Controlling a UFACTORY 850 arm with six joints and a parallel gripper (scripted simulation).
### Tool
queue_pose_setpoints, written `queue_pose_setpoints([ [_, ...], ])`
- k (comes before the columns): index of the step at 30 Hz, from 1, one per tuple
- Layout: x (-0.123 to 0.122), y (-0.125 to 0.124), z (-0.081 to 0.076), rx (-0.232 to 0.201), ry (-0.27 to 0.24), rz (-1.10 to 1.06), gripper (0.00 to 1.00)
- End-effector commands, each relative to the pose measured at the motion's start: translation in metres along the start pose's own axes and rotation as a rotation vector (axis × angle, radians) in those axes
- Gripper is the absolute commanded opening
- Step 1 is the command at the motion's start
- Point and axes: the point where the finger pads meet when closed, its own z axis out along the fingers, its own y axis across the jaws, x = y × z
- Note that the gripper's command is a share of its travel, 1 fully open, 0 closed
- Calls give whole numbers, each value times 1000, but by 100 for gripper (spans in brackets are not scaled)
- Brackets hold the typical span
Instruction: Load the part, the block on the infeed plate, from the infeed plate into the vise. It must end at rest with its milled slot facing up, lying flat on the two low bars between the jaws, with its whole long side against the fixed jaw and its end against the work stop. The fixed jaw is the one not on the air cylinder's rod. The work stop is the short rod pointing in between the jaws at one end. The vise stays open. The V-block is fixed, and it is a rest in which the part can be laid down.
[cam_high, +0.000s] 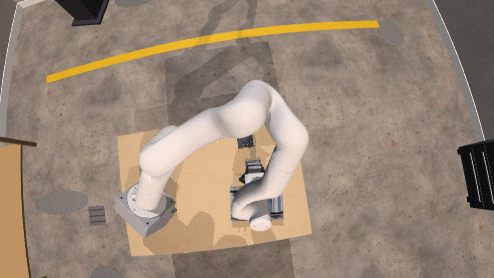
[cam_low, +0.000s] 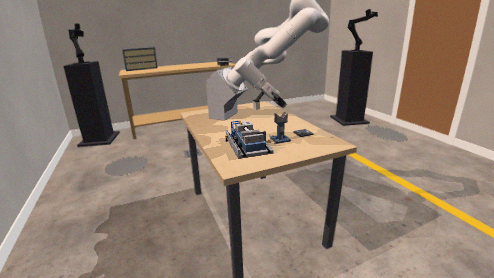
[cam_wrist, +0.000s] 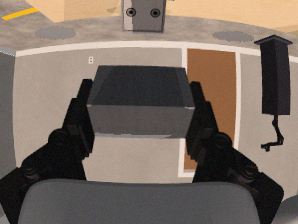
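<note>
In the wrist view my gripper is shut on the part, a grey block held across its width between the two black fingers. No slot shows on the faces I see. In the side view the gripper hangs tilted in the air, above the V-block and clear of the table. The open vise sits left of the V-block. The dark infeed plate lies bare to its right. From overhead my arm hides much of the vise.
The arm's base stands at the table's near left corner in the overhead view. The V-block and the infeed plate lie in a row beyond the vise. A shelf and black pedestals stand off the table.
</note>
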Motion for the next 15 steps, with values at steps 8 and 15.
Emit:
queue_pose_setpoints([
  [8, 7, 0, 7, 0, 0, -1, 0],
  [15, 11, 0, 11, 0, 0, -1, 0],
])
